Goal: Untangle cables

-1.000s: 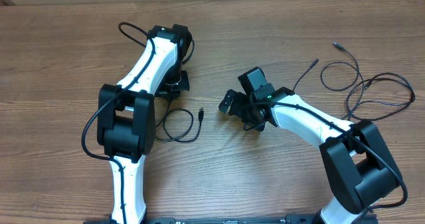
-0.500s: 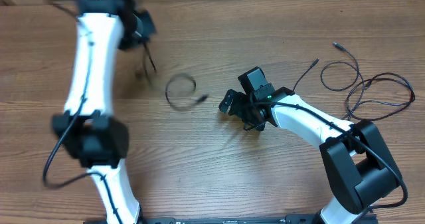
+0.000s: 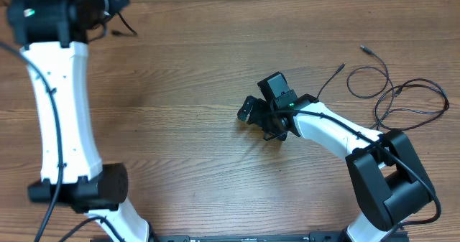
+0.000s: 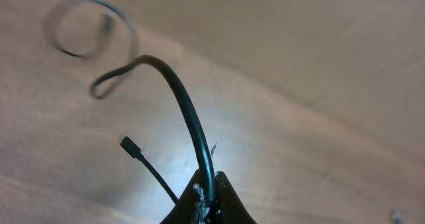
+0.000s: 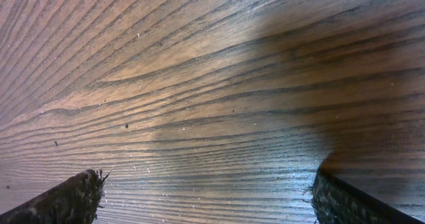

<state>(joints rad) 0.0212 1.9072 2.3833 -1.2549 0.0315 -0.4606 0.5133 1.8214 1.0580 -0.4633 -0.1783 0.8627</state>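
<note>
Since 1 second ago, my left end effector (image 4: 211,196) has swung far outward, pinching 1 cable (image 4: 189,114) that trails ahead of it, now separated. My right end effector (image 3: 248,114) is spread and empty; the remaining cables (image 3: 395,95) lie well to the right of it.

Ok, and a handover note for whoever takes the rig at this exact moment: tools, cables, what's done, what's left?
Left tool: shut on one thin black cable with a small plug end, lifted above the far left of the brown wooden table.
Right tool: open, empty, over bare wood mid-table.
Other thin black cables: overlapping loops at the table's right edge.
Done: one cable is apart from the rest.
Left: set it down, then separate the right-hand loops.
</note>
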